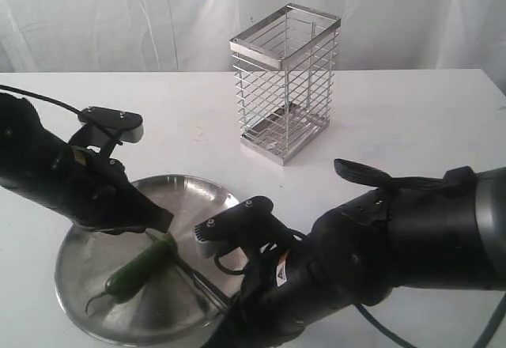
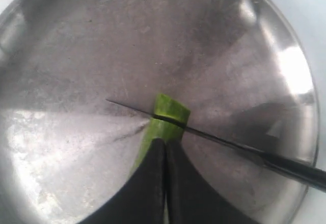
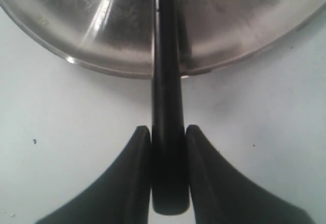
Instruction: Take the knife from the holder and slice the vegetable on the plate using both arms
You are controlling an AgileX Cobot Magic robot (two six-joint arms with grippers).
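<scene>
Knife (image 2: 214, 137) pinched by right end effector (image 3: 166, 132), blade across vegetable (image 2: 164, 124) near its cut end, left end effector (image 2: 165, 150) pressed together on it, steadying on plate (image 1: 95, 300).

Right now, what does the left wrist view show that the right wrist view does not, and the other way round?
Only the left wrist view shows the vegetable, with the knife blade lying across it near its pale cut end, and the left gripper fingers closed on its other part. Only the right wrist view shows the right gripper clamped on the knife's black handle, outside the plate rim, over the white table. Both views show the knife and the steel plate.
</scene>
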